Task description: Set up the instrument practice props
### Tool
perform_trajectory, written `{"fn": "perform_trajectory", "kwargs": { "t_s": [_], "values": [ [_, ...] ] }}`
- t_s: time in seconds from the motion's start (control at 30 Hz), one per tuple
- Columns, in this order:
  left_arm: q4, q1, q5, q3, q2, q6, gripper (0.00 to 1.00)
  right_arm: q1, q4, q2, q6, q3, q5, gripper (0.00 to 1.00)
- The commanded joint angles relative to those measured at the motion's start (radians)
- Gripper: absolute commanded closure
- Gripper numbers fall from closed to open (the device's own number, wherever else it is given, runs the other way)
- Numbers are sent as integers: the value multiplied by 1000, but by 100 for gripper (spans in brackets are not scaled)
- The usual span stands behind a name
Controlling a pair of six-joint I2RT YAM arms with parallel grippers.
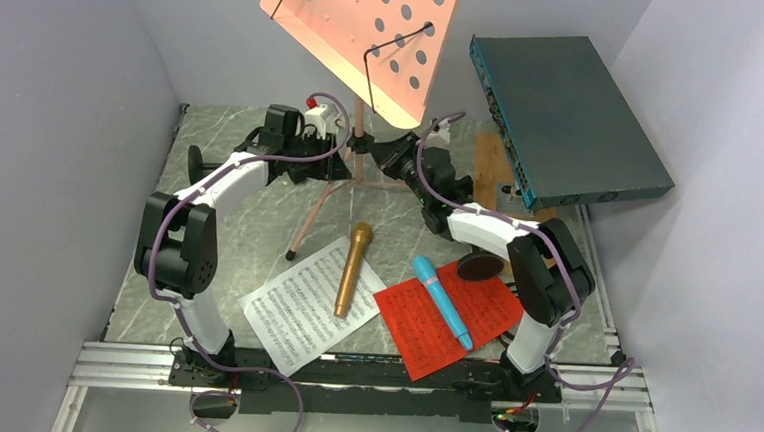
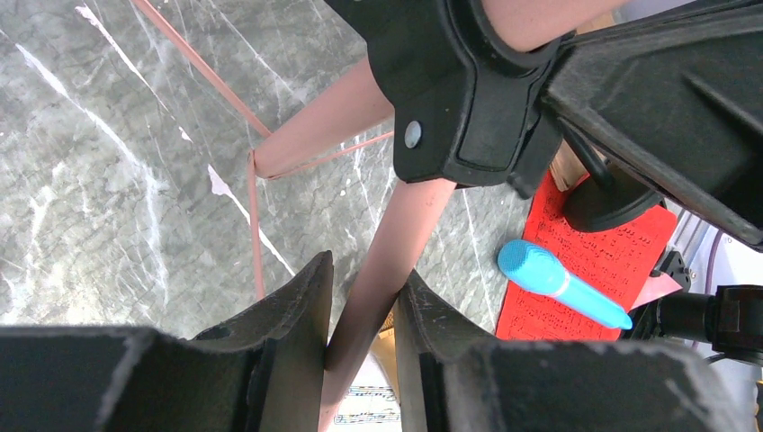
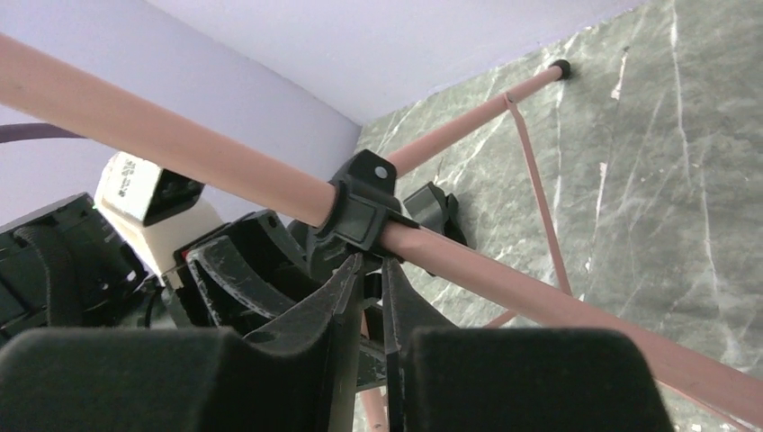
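Note:
The pink hole-punched music desk (image 1: 370, 25) stands at the back on its tripod legs (image 1: 313, 217). My left gripper (image 1: 339, 161) is shut on a pink tube of the stand (image 2: 382, 270) just below its black clamp (image 2: 459, 117). My right gripper (image 1: 384, 152) is shut on a tab of that clamp (image 3: 360, 211) from the other side. The gold microphone (image 1: 353, 267) lies on the white page (image 1: 297, 316). The blue microphone (image 1: 441, 300) lies on the red page (image 1: 452, 315). One black round base (image 1: 480, 265) shows by the right arm, another black piece (image 1: 196, 160) at the left.
A large dark-teal box (image 1: 564, 117) leans at the back right over a wooden board (image 1: 491, 168). Grey walls close in the marble table (image 1: 258, 218) on the left, back and right. A metal rail (image 1: 129, 361) runs along the near edge.

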Motion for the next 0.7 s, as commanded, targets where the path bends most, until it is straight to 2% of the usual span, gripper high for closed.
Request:
{"fn": "perform_trajectory", "kwargs": {
  "t_s": [0.0,0.2,0.37,0.47,0.57,0.67],
  "values": [
    [-154,23,-31,-26,8,-35,100,-15,-108,36,26,-40,131,85],
    [-157,25,-31,-26,7,-34,100,-4,-45,45,-72,-65,92,81],
    [-162,25,-28,-21,12,-35,100,12,36,-70,-326,-145,106,72],
    [-157,25,-27,-27,5,-35,100,33,117,-131,-509,-206,75,61],
    [-164,25,-37,-27,1,-29,100,57,156,-156,-706,-219,47,45],
    [-155,25,-32,-31,-1,-29,100,63,176,-163,-803,-211,38,34]
  ]
}}
